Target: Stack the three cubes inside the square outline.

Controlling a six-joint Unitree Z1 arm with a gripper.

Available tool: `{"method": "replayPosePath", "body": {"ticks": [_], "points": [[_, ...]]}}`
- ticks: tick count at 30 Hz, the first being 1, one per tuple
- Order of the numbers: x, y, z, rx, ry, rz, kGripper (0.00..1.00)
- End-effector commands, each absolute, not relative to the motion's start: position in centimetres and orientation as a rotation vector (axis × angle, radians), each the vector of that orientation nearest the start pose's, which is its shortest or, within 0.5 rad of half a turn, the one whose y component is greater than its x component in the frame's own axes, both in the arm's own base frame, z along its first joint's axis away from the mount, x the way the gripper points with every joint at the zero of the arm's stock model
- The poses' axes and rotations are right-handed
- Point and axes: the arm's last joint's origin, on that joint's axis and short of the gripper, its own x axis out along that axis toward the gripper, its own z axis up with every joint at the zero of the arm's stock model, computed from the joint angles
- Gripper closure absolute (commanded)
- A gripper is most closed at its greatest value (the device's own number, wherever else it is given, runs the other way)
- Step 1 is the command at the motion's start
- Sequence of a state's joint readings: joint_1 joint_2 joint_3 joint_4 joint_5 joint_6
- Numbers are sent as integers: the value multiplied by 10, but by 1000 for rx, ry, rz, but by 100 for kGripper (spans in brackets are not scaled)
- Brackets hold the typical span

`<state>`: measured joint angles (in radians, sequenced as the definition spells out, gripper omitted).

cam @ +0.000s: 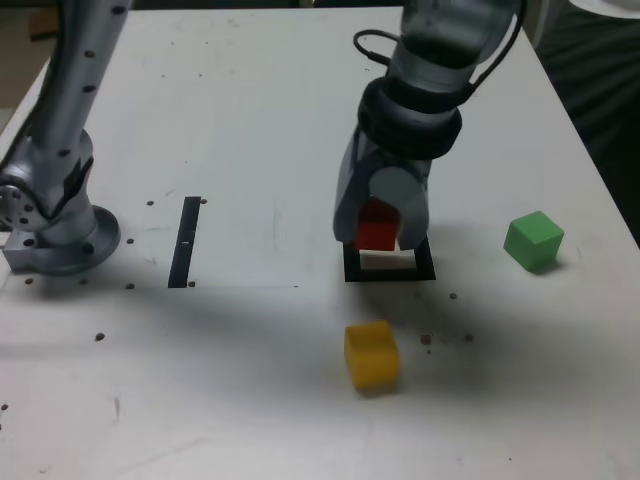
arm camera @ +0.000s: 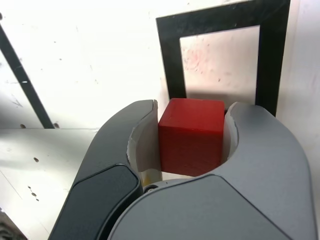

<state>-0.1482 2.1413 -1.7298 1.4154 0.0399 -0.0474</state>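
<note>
Currently the gripper clamps the red cube (snug between both fingers) near the square outline; the yellow cube and green cube sit apart.

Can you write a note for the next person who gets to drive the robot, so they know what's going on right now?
Gripper: shut on the red cube, held near the square outline.
Yellow cube: on the table, nearer the camera than the outline in the exterior view.
Green cube: on the table, to the outline's right in that view.
Done: red cube gripped; no stack yet.
Left: put red inside the outline, then stack the other two on it.
</note>
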Motion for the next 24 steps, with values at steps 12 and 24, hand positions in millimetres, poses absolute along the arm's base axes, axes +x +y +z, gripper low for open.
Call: {"method": "replayPosePath", "body": {"ticks": [12, 24], "points": [[394, -36, 230, 95, 1838, -41, 67], [400, -33, 216, 94, 1849, -63, 21]]}}
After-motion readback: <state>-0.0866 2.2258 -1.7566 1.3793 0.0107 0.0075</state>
